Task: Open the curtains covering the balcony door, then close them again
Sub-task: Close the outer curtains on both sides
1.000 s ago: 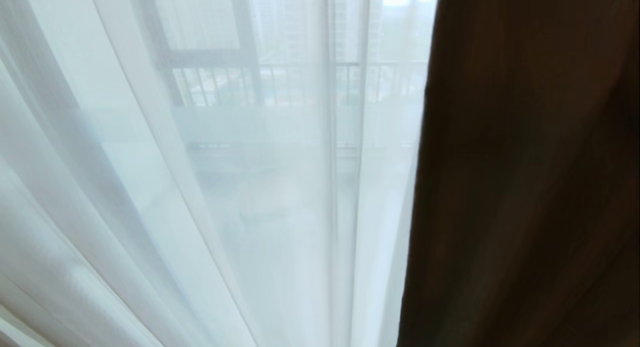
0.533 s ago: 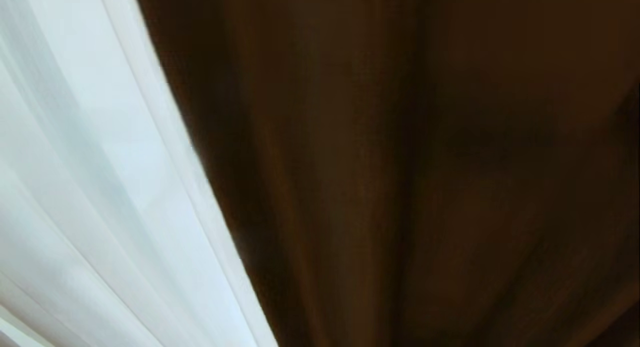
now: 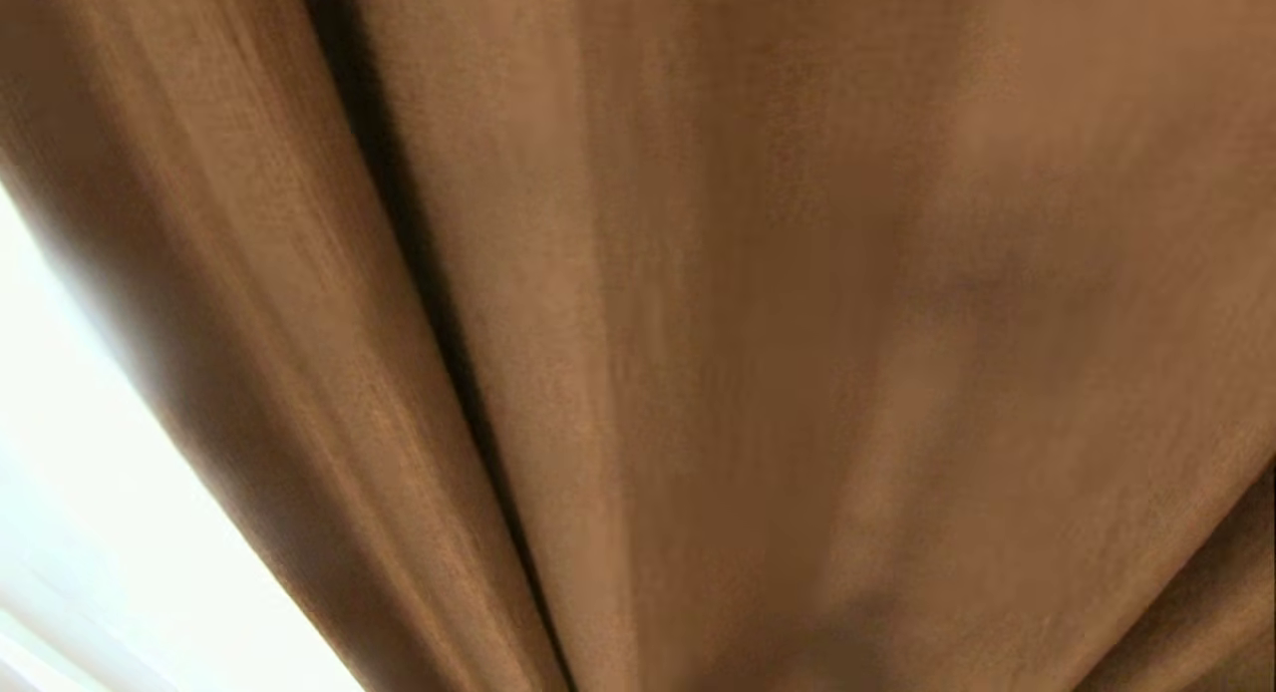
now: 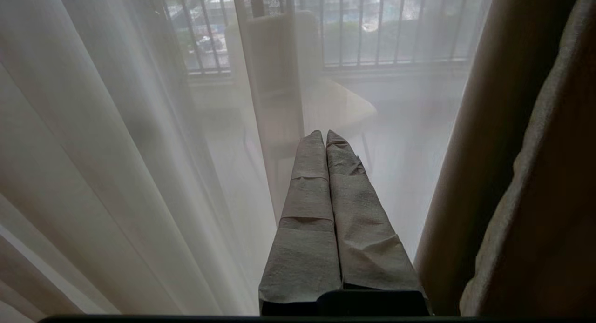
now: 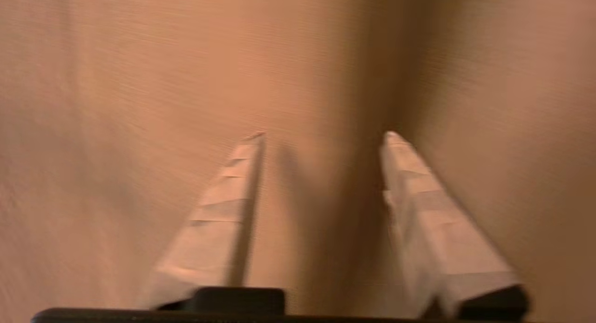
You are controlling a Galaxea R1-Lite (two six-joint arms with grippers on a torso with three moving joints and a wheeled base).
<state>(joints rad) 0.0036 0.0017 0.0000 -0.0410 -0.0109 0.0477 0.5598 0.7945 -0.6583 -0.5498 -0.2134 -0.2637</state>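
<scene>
1. At the far left of the head view a bright strip of the sheer curtain (image 3: 90, 532) shows; the thick brown curtain (image 3: 758, 353) fills everything else there, hanging in long folds and blocking the view beyond.
2. The left gripper (image 4: 326, 136) is clenched, its two wrapped fingers (image 4: 307, 211) pressed together and holding nothing, pointing at the sheer layer.
3. Through that sheer layer, a chair (image 4: 298, 99) and railing bars (image 4: 354, 30) show dimly.
4. The right gripper (image 5: 321, 137) is spread apart, two fingers (image 5: 219, 220) straddling one dark fold of the brown curtain, not visibly pinching it.
</scene>
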